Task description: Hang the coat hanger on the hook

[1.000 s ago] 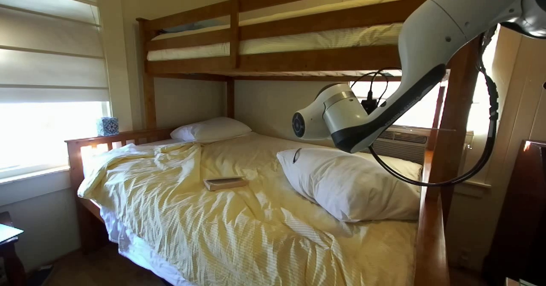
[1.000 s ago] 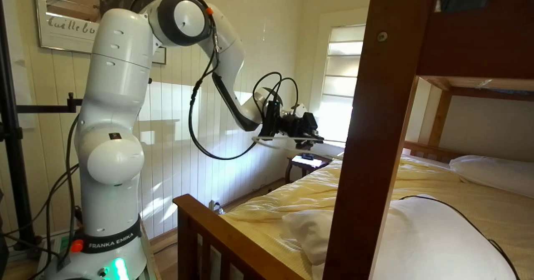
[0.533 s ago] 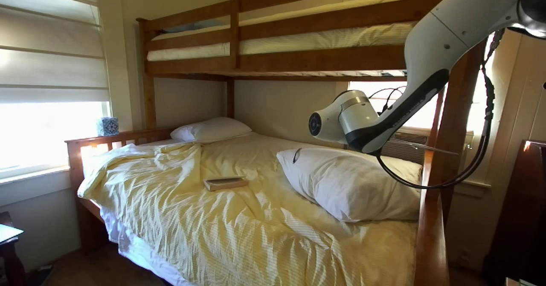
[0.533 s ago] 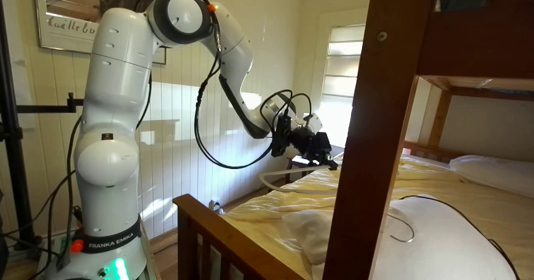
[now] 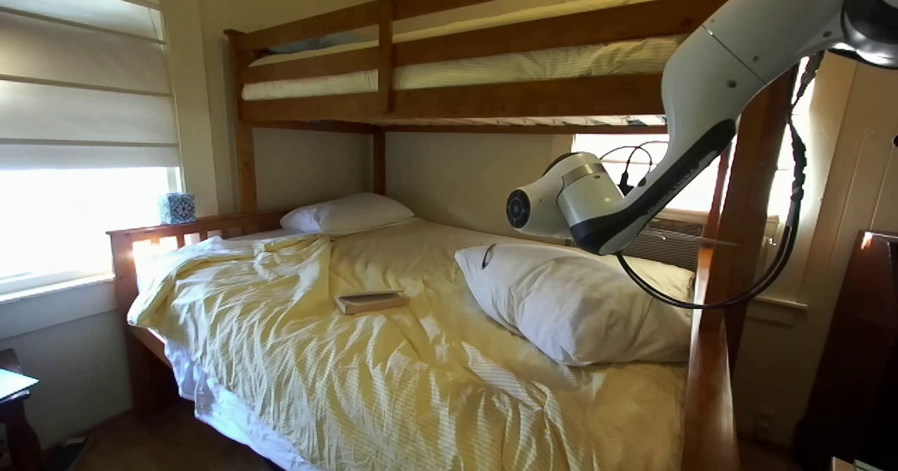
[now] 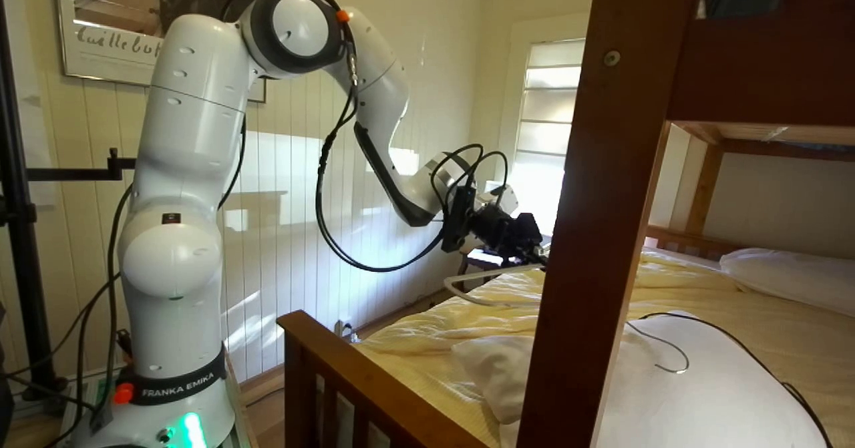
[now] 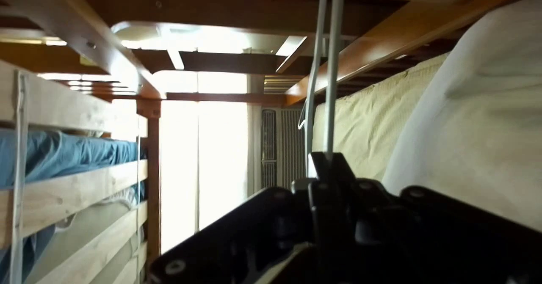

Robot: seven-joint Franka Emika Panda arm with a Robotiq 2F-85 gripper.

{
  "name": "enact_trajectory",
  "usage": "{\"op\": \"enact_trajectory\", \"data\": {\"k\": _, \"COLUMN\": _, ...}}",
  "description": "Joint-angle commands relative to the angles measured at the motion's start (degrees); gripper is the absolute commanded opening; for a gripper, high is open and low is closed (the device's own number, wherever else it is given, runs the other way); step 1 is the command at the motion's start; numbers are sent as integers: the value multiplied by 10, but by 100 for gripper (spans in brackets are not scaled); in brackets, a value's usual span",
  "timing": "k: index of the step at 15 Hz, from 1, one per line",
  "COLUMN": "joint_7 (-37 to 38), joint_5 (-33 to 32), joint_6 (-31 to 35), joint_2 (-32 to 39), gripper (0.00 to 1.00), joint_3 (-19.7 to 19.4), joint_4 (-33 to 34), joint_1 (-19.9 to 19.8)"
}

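The black 2-fingered gripper (image 7: 325, 165) holds its fingers together, clamped on the thin, pale, tubular coat hanger (image 7: 333, 72). In the wrist view, 2 pale bars of that hanger run up the picture from the fingertips: 1 ends between the tips, and the other passes just beside them. In an exterior view, a rounded corner of the hanger sticks out below the gripper, toward the white jointed robot arm (image 6: 381, 91), while its silvery, curved wire hook (image 6: 682, 353) shows lower and past the gripper's tips, against a plump white cloth pillow (image 6: 721, 401). Whether hook and pillow touch cannot be told. A reddish-brown, square-cut wooden bunk-bed post (image 6: 588, 221) shows just beside the gripper in that view and hides the middle of the coat hanger; I cannot tell whether they touch.

In an exterior view, the arm's rounded white wrist (image 5: 540, 197) covers the gripper. Lower than the gripper spreads crumpled yellow striped cloth bedding (image 5: 337, 366); higher than it runs the brown wooden upper-bunk rail (image 5: 526, 99). In the wrist view, pale wooden slats (image 7: 84, 193) and blue cloth (image 7: 84, 153) lie left of the fingers, and a grey louvred air conditioner (image 7: 292, 148) shows beyond them. Well apart from the gripper, a tan, flat, dark-topped box (image 5: 372, 304) lies on the bedding, and farther off a blue-and-white patterned cube (image 5: 177, 208) stands at the wooden bed-end rail (image 5: 217, 223).
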Motion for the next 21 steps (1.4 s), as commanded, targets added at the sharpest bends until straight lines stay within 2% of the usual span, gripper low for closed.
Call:
{"op": "enact_trajectory", "data": {"k": 1, "joint_7": -74, "joint_5": -77, "joint_6": -3, "joint_2": 46, "gripper": 1, "joint_3": -1, "joint_4": 43, "joint_1": 8}}
{"op": "enact_trajectory", "data": {"k": 4, "joint_7": -122, "joint_5": -144, "joint_6": 13, "joint_2": 82, "gripper": 1, "joint_3": -4, "joint_4": 68, "joint_1": 4}}
{"op": "enact_trajectory", "data": {"k": 7, "joint_7": -130, "joint_5": -161, "joint_6": 65, "joint_2": 111, "gripper": 1, "joint_3": -5, "joint_4": 97, "joint_1": -12}}
{"op": "enact_trajectory", "data": {"k": 11, "joint_7": -103, "joint_5": -195, "joint_6": 35, "joint_2": 156, "gripper": 1, "joint_3": -19, "joint_4": 135, "joint_1": -12}}
{"op": "enact_trajectory", "data": {"k": 12, "joint_7": -105, "joint_5": -194, "joint_6": 28, "joint_2": 165, "gripper": 29, "joint_3": -20, "joint_4": 144, "joint_1": -12}}
{"op": "enact_trajectory", "data": {"k": 13, "joint_7": -106, "joint_5": -192, "joint_6": 22, "joint_2": 176, "gripper": 32, "joint_3": -22, "joint_4": 152, "joint_1": -13}}
{"op": "enact_trajectory", "data": {"k": 15, "joint_7": -110, "joint_5": -182, "joint_6": 14, "joint_2": 188, "gripper": 43, "joint_3": -21, "joint_4": 164, "joint_1": -14}}
{"op": "enact_trajectory", "data": {"k": 19, "joint_7": -132, "joint_5": -148, "joint_6": 33, "joint_2": 178, "gripper": 72, "joint_3": -4, "joint_4": 166, "joint_1": -15}}
{"op": "enact_trajectory", "data": {"k": 21, "joint_7": -103, "joint_5": -110, "joint_6": 65, "joint_2": 143, "gripper": 86, "joint_3": 18, "joint_4": 156, "joint_1": -17}}
